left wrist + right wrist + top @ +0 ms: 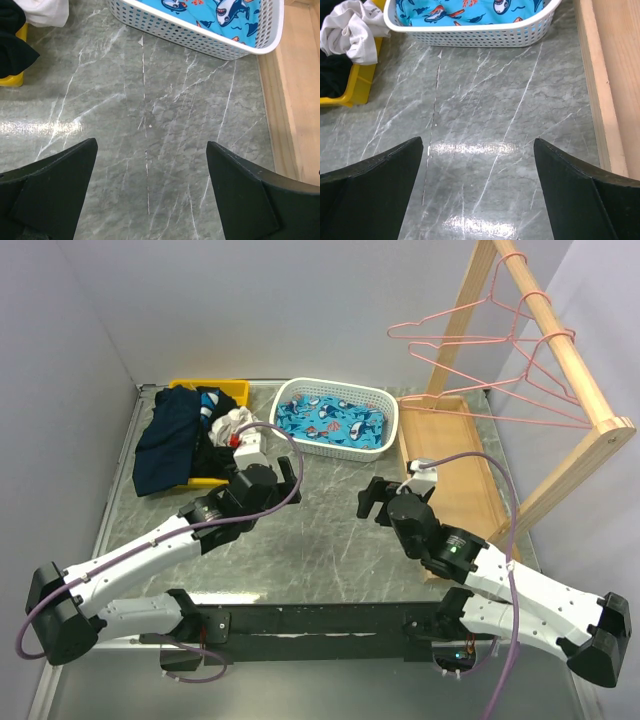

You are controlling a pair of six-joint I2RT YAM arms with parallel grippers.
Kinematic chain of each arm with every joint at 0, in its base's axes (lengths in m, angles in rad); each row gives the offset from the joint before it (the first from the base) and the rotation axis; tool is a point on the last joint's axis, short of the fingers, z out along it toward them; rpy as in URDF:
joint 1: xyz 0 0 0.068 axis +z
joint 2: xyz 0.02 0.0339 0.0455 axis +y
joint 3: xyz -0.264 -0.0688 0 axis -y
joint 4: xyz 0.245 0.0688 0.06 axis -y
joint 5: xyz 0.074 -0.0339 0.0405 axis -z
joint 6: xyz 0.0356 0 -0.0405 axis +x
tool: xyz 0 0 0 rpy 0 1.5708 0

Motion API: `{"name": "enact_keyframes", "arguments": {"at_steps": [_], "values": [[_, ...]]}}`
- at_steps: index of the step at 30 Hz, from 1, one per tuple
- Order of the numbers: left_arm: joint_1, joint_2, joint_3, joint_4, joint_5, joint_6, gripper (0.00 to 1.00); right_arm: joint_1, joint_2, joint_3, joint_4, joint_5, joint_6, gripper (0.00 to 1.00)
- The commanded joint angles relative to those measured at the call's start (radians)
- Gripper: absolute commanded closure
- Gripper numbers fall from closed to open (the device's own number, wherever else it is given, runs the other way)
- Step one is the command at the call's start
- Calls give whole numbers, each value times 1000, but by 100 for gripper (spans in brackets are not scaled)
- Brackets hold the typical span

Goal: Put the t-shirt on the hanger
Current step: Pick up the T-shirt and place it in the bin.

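The large dark navy blue cloth t-shirt (165,440) lies at the far left of the grey marbled table (320,550). It is draped over the left side of a yellow plastic bin (235,390), and its long axis runs from the far edge toward the near-left. It is crumpled, so collar and sleeves cannot be told apart. The thin pink wire hangers (455,338) hang on the sloping rail of a wooden rack (560,350) at the far right, well apart from the shirt, with their wide sides reaching left. Their wires overlap, so a count is uncertain.

The left gripper (275,466) and the right gripper (388,492) both stand spread wide and empty above bare table.

Only the top view shows the shirt whole and the hangers. The left wrist view has a dark fold at its left edge, cut off — which garment it belongs to cannot be told — beside a white cloth (45,12). Both wrist views show the white perforated plastic basket (200,35) of light blue fish-print fabric (470,10) more clearly, and the rack's wooden base along their right edge.
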Motion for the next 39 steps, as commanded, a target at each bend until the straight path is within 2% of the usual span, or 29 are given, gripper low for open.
{"name": "enact_keyframes", "arguments": {"at_steps": [1, 5, 8, 9, 12, 14, 20, 25, 28, 32, 36, 37, 39], "values": [[-2, 13, 57, -30, -29, -16, 4, -1, -22, 53, -33, -29, 2, 0], [2, 53, 136, -122, -77, -62, 4, -1, -18, 92, -119, -141, 27, 0], [42, 61, 158, -103, -68, -69, 4, -1, -31, 113, -184, -165, 18, 0], [68, 59, 160, -71, -20, -61, 4, -1, -39, 122, -211, -155, 9, 0], [202, 76, 199, -86, 34, -64, 4, -1, -38, 158, -207, -159, -75, 0], [288, 80, 225, -105, 19, -72, 4, -1, -25, 175, -204, -173, -85, 0], [576, 132, 329, -112, 24, -29, 1, -1, 59, 187, -80, -251, -143, 0], [720, 240, 412, -116, -43, -13, 10, -1, 128, 192, -24, -325, -128, 0], [781, 355, 477, -102, -77, 5, 14, -1, 166, 201, -3, -374, -142, 0], [820, 558, 590, -99, -103, 42, 18, -1, 212, 210, -4, -412, -137, 0], [846, 680, 663, -80, -78, 77, 25, -1, 225, 199, 8, -438, -128, 0], [849, 686, 646, -4, -52, 95, 25, -1, 225, 193, 11, -445, -125, 0], [858, 706, 647, 33, -14, 129, 38, -1, 225, 190, 14, -454, -120, 0]]}}
